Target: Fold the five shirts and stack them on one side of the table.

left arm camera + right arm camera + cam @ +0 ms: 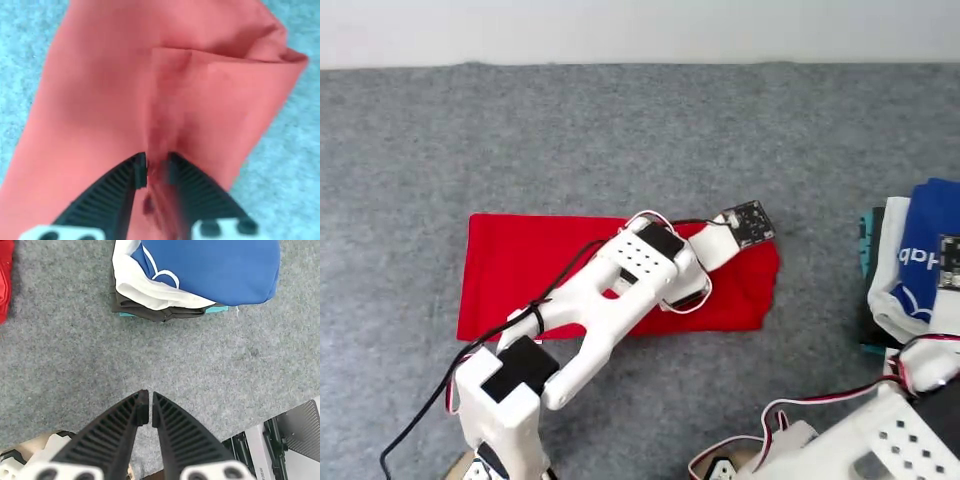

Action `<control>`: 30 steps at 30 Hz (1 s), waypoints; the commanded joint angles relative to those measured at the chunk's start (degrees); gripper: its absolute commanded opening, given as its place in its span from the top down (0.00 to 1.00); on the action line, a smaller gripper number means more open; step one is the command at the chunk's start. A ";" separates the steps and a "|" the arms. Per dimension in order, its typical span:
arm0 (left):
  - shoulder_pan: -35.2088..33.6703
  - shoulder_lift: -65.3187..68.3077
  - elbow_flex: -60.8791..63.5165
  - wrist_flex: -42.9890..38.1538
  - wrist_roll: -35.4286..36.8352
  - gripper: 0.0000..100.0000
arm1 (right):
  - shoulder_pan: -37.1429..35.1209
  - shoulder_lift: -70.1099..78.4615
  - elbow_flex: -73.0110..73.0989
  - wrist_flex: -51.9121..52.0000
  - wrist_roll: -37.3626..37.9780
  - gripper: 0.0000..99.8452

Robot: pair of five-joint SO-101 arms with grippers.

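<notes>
Red shirt [520, 270] lies as a long folded band in the middle of the grey table [620, 120], and my left gripper [156, 172] has its fingers slightly apart at a raised ridge of cloth at the end nearer the stack [200, 275]. My right gripper [150, 407] hangs with fingers together, holding nothing, above the felt near that stack of folded shirts, a blue one on top.

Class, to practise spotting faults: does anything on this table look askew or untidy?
Yes. The red shirt lies flat at one end, but its other end is rumpled, with a ridge of cloth at the left arm's parted jaws. The stack is slightly staggered, white edge showing under blue.
</notes>
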 commanded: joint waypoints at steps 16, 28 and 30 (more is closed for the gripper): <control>-5.98 -0.53 -17.10 16.79 -7.30 0.98 | 0.40 -0.57 -0.26 2.42 0.70 0.97; 4.31 -0.44 -28.88 38.51 -7.12 0.98 | 0.40 -0.57 -0.26 2.42 0.62 0.97; 4.48 0.18 -27.30 38.33 -7.12 0.98 | 0.48 -0.57 -0.26 2.42 0.62 0.97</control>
